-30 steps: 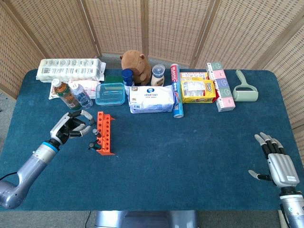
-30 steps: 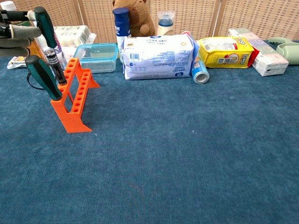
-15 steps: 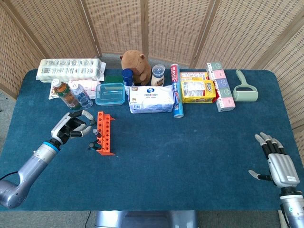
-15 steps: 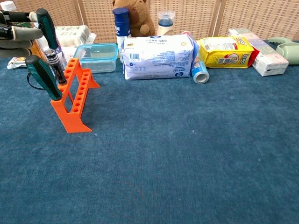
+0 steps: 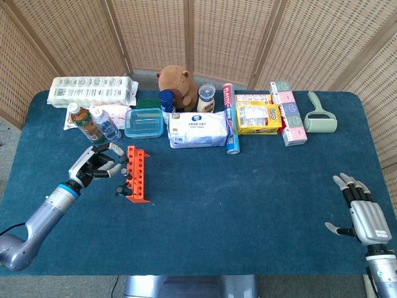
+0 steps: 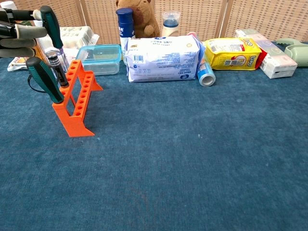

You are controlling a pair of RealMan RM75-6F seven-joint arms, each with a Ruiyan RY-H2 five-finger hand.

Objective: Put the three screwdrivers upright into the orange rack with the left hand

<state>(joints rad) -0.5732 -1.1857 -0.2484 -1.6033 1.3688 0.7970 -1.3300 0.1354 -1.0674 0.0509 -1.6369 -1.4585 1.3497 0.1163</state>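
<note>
Touching left hand (image 6: 17, 36): racked screwdriver (image 6: 52, 29)

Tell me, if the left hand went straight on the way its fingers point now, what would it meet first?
Most likely the orange rack. The left hand points toward it and holds a screwdriver just above its far end. Another screwdriver stands in the near end. Depth is hard to judge here.

1. Two green-and-black-handled screwdrivers (image 6: 44, 79) in view, a third not made out.
2. One orange plastic rack (image 5: 136, 174).
3. Two drink bottles (image 5: 82, 121) at the worktop's left.
4. One clear blue-lidded plastic box (image 5: 144, 122).
5. One brown plush animal (image 5: 177, 85).
6. Two robot hands (image 5: 96, 166).
</note>
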